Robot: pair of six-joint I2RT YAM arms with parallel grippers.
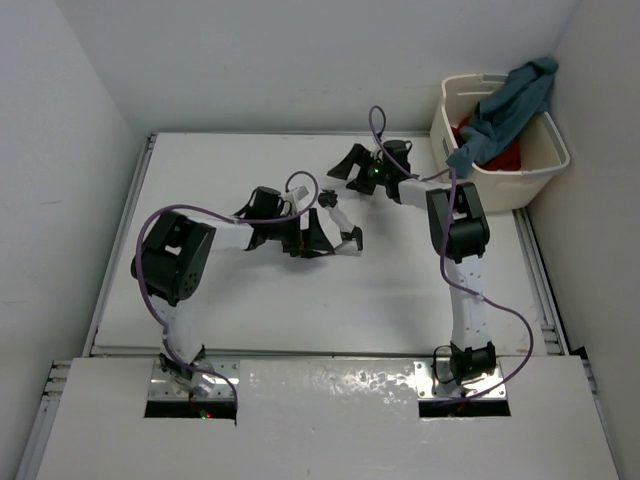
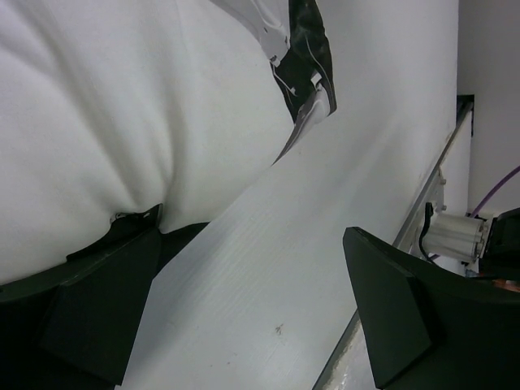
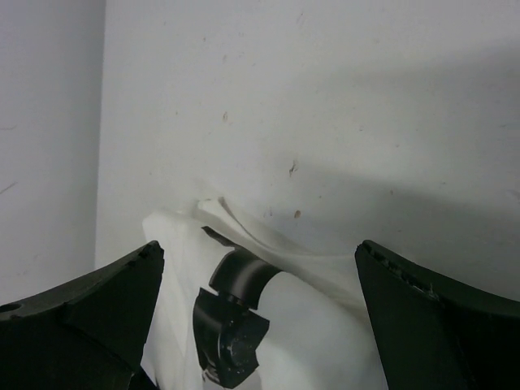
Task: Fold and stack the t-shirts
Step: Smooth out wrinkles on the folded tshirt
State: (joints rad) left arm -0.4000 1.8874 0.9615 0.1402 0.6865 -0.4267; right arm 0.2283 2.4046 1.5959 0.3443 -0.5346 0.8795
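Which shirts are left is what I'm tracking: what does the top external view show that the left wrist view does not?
Only top external: the basket at the far right, with the blue-grey shirt draped over its rim and the red shirt inside.
Both: the white shirt, bearing a black print, bunched close by the left end effector.
Both: the table surface and the open left end effector.
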